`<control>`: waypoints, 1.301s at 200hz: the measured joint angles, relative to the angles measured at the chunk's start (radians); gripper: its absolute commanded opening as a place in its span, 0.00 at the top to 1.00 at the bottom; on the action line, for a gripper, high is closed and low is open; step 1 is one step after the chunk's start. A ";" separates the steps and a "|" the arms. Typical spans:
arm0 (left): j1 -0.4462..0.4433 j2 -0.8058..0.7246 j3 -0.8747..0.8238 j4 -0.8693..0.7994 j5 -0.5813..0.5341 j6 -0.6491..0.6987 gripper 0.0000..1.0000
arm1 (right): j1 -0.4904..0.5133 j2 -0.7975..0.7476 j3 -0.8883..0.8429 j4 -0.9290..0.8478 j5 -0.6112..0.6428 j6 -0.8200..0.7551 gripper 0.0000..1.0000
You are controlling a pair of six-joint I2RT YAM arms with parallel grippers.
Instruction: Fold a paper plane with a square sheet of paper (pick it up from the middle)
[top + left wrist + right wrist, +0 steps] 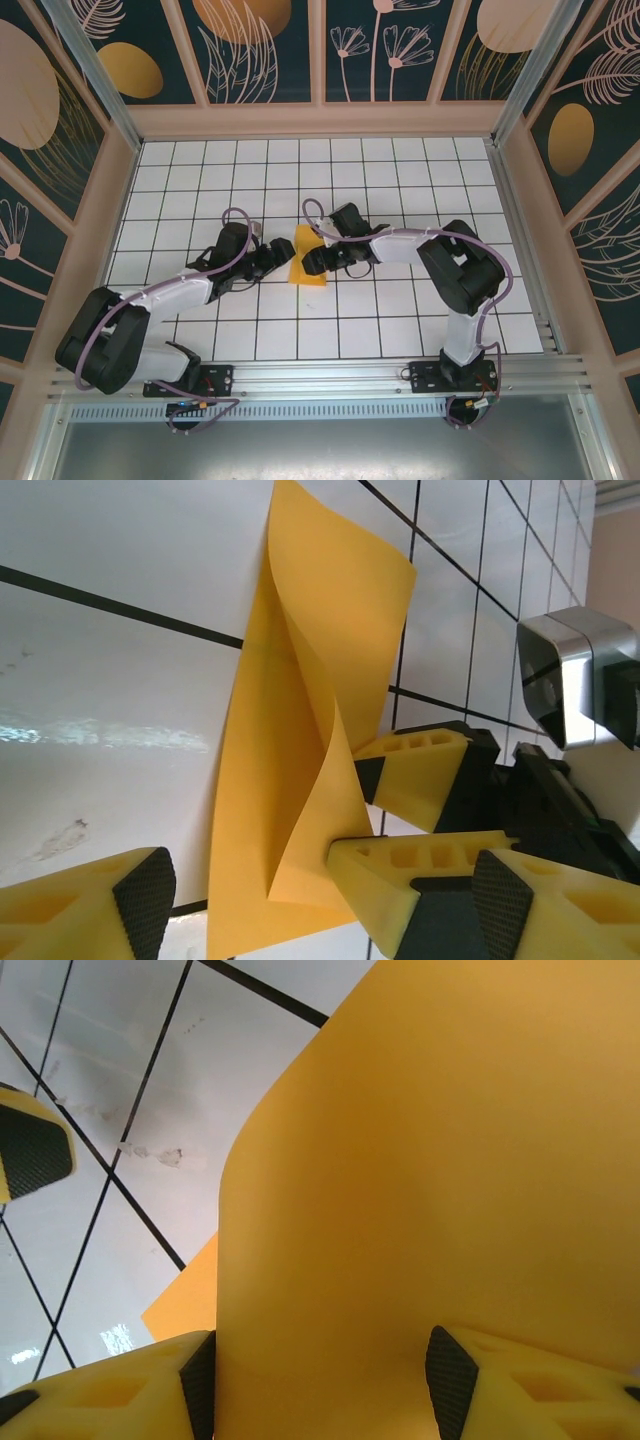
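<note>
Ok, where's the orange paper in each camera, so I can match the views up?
Top external: paper in the middle of the table.
Left wrist: centre of the picture, one flap raised and curling, the rest flat.
Right wrist: across the middle and right, curving up close to the lens.
Shared landmark: the right gripper, its fingers either side of the raised flap.
</note>
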State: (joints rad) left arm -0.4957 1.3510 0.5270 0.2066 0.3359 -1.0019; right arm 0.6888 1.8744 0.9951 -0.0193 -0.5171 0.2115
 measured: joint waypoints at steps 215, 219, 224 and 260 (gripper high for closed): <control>-0.015 0.255 0.040 0.278 0.127 -0.085 0.38 | -0.032 -0.006 -0.036 0.068 -0.080 0.017 0.39; -0.016 0.259 0.041 0.282 0.129 -0.086 0.39 | -0.032 -0.005 -0.036 0.068 -0.082 0.014 0.39; -0.017 0.264 0.043 0.286 0.129 -0.089 0.40 | -0.032 -0.006 -0.036 0.068 -0.083 0.011 0.39; -0.017 0.295 0.047 0.293 0.131 -0.097 0.49 | -0.034 -0.006 -0.035 0.068 -0.097 -0.002 0.35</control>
State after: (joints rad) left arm -0.5129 1.6459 0.5739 0.4992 0.4671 -1.0992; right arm 0.6552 1.8687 0.9596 0.0490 -0.6140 0.2100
